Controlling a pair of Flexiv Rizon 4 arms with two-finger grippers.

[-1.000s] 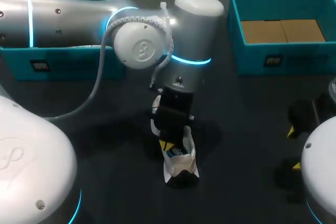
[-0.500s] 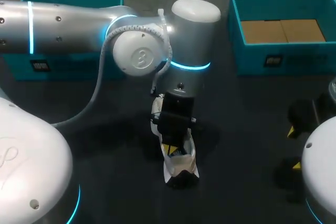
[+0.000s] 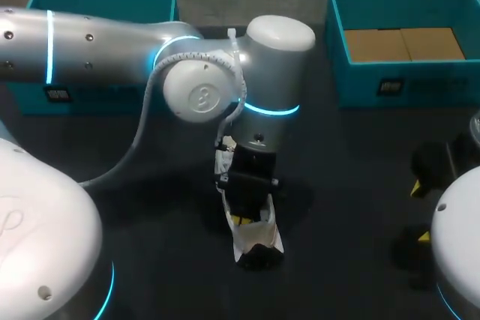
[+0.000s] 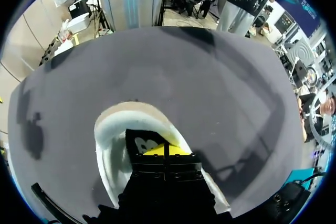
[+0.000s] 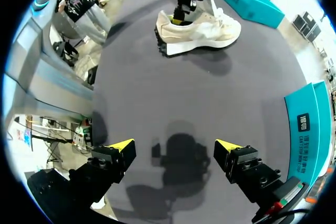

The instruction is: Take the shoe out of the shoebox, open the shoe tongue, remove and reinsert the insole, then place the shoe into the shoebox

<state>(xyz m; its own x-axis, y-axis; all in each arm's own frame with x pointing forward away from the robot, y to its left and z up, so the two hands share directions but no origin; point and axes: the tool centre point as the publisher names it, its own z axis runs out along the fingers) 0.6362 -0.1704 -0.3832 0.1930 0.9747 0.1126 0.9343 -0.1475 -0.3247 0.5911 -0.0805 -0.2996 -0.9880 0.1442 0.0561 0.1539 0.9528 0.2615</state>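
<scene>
Shoe (image 3: pixel 256 239) sits mid-table (image 3: pixel 352 185), out of the box; left gripper (image 4: pixel 164 150) has sunk deeper into its heel opening than a second ago, jaws pressed together at the insole (image 4: pixel 140 143); likely pushing the insole back in; right gripper (image 5: pixel 176 150) spread, well apart.

Dark grey matte table (image 3: pixel 360 155), evenly lit, soft shadows pooled on surface.

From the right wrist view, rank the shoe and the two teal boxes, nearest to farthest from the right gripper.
1. The nearer teal box, beside the right gripper.
2. The shoe, ahead on the table.
3. The farther teal box, beyond the shoe.
</scene>
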